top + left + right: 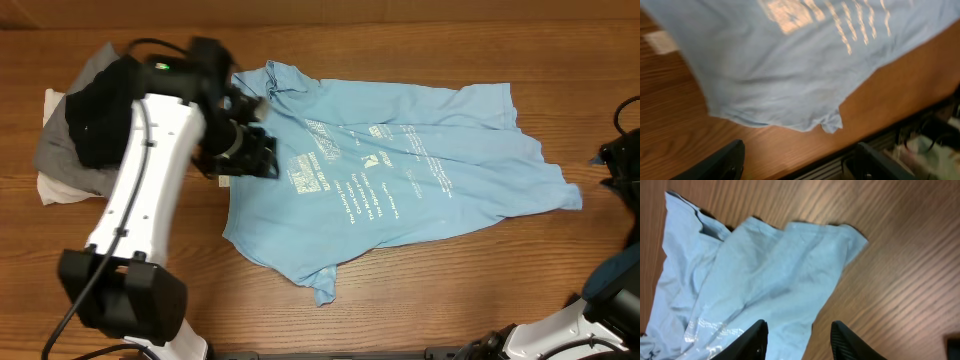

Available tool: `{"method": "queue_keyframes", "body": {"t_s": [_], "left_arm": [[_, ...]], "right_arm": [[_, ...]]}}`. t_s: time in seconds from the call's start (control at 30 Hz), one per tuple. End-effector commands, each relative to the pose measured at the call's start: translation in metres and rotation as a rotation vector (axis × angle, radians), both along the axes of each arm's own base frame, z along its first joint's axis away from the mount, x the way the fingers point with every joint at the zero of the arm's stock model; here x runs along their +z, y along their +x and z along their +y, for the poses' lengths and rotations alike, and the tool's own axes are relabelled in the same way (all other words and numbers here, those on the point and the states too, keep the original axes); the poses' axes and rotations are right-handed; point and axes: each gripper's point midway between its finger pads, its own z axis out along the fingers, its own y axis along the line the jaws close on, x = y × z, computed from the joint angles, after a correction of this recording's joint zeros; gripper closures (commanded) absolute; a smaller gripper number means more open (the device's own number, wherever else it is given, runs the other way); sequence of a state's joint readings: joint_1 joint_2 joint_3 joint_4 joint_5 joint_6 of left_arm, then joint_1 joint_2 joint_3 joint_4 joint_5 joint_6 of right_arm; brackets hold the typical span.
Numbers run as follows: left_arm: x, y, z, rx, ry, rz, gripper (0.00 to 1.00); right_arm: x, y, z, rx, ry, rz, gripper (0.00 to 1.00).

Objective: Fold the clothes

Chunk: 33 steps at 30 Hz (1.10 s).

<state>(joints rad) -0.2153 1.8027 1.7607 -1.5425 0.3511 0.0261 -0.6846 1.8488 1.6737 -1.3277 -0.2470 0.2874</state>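
- Wood-grain table (450,290) is seen across the whole overhead view, and everything else is carried on it.
- A light sky-blue short-sleeved T-shirt (480,175) is spread flat but rumpled over the middle of the table, its collar towards the far left and the bottom hem towards the right edge.
- The left arm (150,185) is stretched from the near left corner up to the shirt's left side.
- A pile of garments (65,150), grey and white with a black one on top, is heaped at the far left, partly hidden behind the arm and just beside the shirt.
- White printed lettering (350,185) is shown on the shirt's chest.
- The left gripper (245,150) is held above the shirt's left edge; in its wrist view the fingers are spread wide and nothing is gripped.
- The right gripper (799,330) is released too: its fingers are parted above the bare table just right of the shirt's hem, which lies flat on the wood.
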Motion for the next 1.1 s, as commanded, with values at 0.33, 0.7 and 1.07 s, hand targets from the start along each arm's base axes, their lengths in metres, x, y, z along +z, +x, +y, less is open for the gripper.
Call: {"method": "queue_keyframes", "body": {"t_s": [0.33,0.7,1.07], "left_arm": [[-0.106,-0.106,-0.048,-0.073,0.341,0.221,0.33],[-0.175,-0.13,-0.034,-0.008,0.407,0.201,0.3],[-0.164,-0.101,0.028,0.232,0.569,0.189,0.96]], "right_arm": [[0.008,0.002,0.013,0.029,0.019,-0.007,0.53],[0.008,0.009,0.022,0.058,0.014,-0.013,0.49],[0.008,0.011,0.022,0.065,0.011,-0.015,0.49]]}}
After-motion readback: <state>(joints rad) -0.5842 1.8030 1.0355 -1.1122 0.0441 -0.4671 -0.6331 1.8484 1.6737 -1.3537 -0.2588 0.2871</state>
